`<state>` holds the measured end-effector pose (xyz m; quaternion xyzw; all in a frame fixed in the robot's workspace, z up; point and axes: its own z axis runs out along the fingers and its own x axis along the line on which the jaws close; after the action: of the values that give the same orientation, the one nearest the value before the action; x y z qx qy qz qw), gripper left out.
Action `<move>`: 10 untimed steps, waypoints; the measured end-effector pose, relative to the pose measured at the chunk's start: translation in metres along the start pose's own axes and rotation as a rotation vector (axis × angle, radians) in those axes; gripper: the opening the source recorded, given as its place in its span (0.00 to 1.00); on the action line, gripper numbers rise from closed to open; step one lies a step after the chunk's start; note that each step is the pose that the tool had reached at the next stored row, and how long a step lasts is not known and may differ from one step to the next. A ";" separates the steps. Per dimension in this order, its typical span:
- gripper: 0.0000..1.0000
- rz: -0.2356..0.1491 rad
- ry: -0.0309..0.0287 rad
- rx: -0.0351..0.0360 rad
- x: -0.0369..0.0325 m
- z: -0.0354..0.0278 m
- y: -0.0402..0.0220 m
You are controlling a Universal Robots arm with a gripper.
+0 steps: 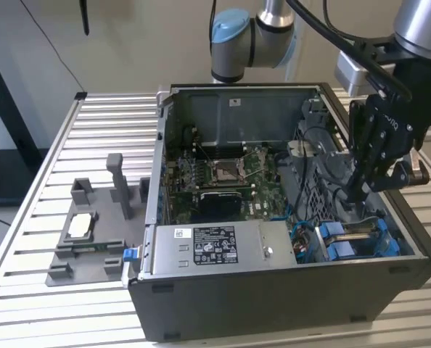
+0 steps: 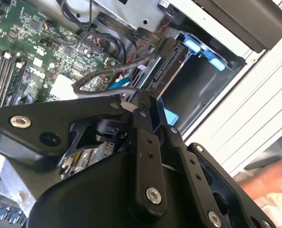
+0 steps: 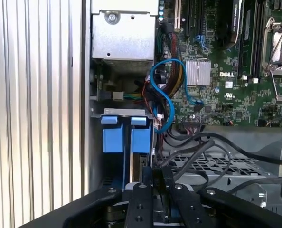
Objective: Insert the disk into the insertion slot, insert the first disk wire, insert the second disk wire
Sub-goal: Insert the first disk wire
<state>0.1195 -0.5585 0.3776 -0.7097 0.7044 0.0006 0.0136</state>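
Here we note matte black gripper (image 1: pixel 362 196) beside boxy dark grey metal insertion slot (image 3: pixel 122 112) with blue plastic tabs (image 3: pixel 113 138); fingers (image 2: pixel 142 105) pressed together, thin black cable (image 2: pixel 98 88) at tips.

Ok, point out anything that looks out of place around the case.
Nothing looks broken or spilled. Two things stand out. A loose blue cable loops untidily over the motherboard. A person's hand is just beyond the edge of the slatted table, near where the gripper works.
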 end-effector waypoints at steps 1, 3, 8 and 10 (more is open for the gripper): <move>0.19 0.000 0.0000 -0.0011 0.0005 0.0006 -0.0010; 0.19 0.001 0.0000 -0.0047 0.0013 0.0016 -0.0028; 0.19 0.004 0.0000 -0.0165 0.0027 0.0043 -0.0081; 0.19 0.004 -0.0001 -0.0199 0.0034 0.0057 -0.0112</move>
<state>0.1308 -0.5617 0.3720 -0.7082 0.7059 0.0077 0.0066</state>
